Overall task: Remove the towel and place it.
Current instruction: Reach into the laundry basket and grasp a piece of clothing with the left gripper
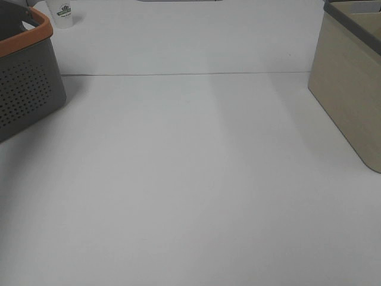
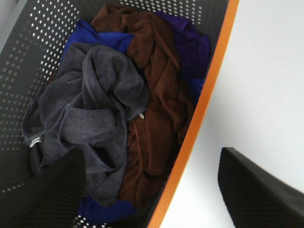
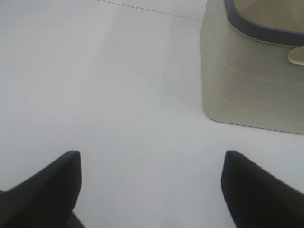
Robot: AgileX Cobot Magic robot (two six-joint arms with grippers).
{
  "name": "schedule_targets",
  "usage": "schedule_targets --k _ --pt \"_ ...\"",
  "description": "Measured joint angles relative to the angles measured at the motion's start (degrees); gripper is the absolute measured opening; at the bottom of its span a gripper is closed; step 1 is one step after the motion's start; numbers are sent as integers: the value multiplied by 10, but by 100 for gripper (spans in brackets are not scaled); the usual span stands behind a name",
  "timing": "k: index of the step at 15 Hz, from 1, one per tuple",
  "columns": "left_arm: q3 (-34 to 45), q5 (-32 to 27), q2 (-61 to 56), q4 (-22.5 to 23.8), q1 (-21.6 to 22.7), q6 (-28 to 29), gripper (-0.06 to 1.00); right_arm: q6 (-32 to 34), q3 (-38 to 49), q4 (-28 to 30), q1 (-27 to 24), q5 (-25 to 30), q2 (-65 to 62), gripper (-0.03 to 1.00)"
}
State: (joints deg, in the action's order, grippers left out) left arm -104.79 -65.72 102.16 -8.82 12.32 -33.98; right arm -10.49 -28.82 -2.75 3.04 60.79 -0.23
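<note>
The charcoal-grey towel [image 2: 90, 104] lies crumpled in the grey basket with an orange rim [image 2: 204, 95], and a small white tag [image 2: 34, 141] shows at its edge. It lies on top of a brown cloth [image 2: 159, 95], a blue cloth [image 2: 88, 33] and a purple cloth [image 2: 192, 47]. My left gripper [image 2: 152, 194] hovers open and empty above the basket's rim. One finger is over the basket and the other finger [image 2: 256, 190] is over the table. My right gripper [image 3: 152, 190] is open and empty above the bare white table. Neither gripper shows in the exterior high view.
The basket [image 1: 30, 89] stands at the far left of the white table [image 1: 190, 179]. A beige bin with a dark rim [image 1: 351, 95] stands at the right and also shows in the right wrist view [image 3: 247, 90]. A small white paper cup stands behind the basket.
</note>
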Motion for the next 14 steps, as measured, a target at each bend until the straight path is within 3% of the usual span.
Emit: schedule_targets --k 4,6,8,14 --pt "-39 13 65 -84 73 -82 67 0 0 0 0 0 0 79" --pt "-39 50 99 -110 101 -166 67 1 0 0 0 0 0 79" --pt "-39 74 111 -116 107 -207 67 1 0 0 0 0 0 79" --pt "-39 100 171 -122 121 -233 67 34 0 28 0 0 0 79"
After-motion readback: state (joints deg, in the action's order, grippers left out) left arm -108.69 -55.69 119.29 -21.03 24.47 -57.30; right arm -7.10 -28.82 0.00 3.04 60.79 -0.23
